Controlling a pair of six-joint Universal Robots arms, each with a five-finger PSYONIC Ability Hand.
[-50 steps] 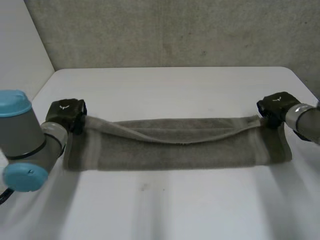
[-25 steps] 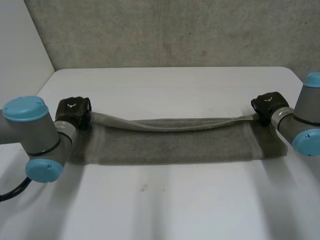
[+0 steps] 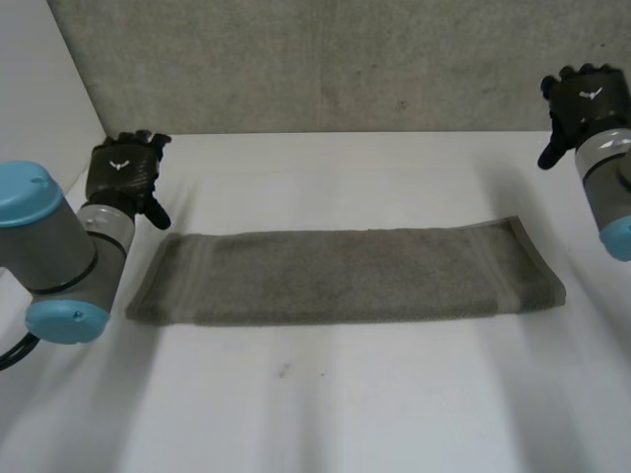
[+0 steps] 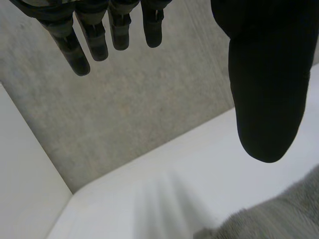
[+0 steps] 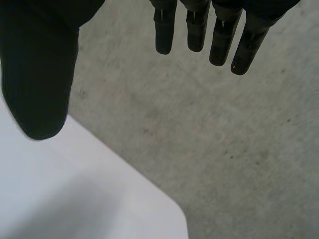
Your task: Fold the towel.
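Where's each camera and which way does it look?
Head view: behind the arms, looking down on table and towel; shows both arms, left hand, right hand.
Left wrist view: on the left wrist, looking past its straight fingers at wall, table corner, towel edge.
Right wrist view: on the right wrist, looking past its straight fingers at wall and table corner.
Shared: head and left wrist views both show the towel.
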